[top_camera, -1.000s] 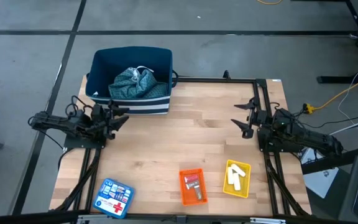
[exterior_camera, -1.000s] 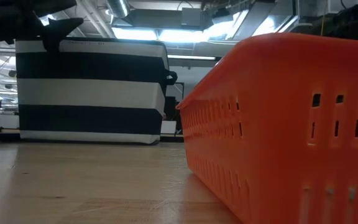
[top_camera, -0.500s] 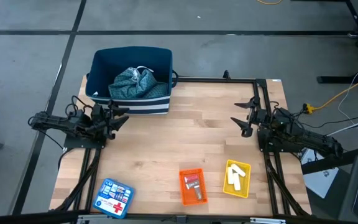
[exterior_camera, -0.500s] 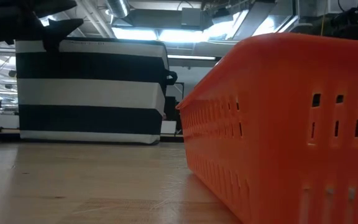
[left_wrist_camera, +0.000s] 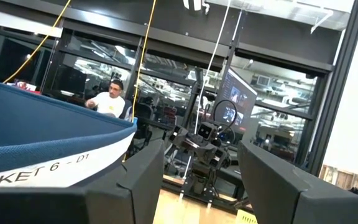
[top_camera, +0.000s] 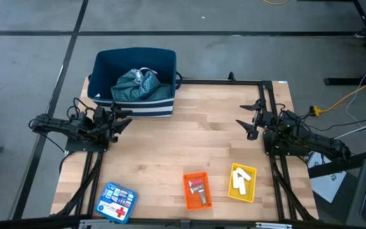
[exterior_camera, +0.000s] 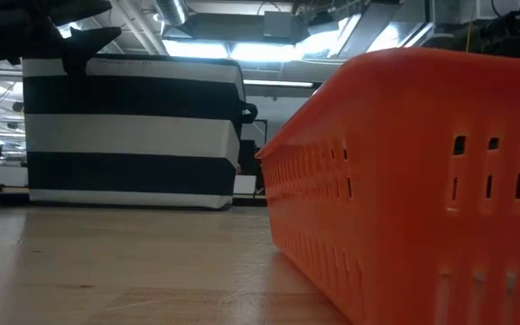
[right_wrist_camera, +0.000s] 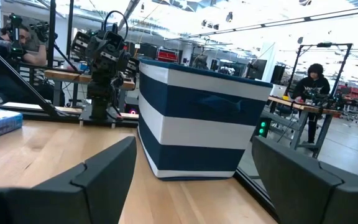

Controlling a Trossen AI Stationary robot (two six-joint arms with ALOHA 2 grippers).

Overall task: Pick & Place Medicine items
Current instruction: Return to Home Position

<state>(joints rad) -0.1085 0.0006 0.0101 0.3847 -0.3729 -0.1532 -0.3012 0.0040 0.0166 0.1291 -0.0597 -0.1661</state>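
Note:
Three white sticks (top_camera: 239, 180) lie in a yellow tray (top_camera: 253, 186) near the table's front right. Small red and greyish packets (top_camera: 197, 187) lie in an orange tray (top_camera: 187, 191) beside it; that tray's wall fills the right half of the low view (exterior_camera: 422, 181). My left gripper (top_camera: 124, 118) hovers open and empty at the table's left side, next to the striped basket (top_camera: 134, 105). My right gripper (top_camera: 250, 121) hovers open and empty at the right side, well behind the trays. Both wrist views show open fingers with nothing between them: left gripper (left_wrist_camera: 197, 186), right gripper (right_wrist_camera: 191, 186).
A navy-and-white striped basket (right_wrist_camera: 197, 124) holding a blue patterned cloth (top_camera: 135, 84) stands at the far left. A flat blue box with a red cross (top_camera: 116, 203) lies at the front left corner. Bare wood spans the table's middle. People sit at desks in the room beyond.

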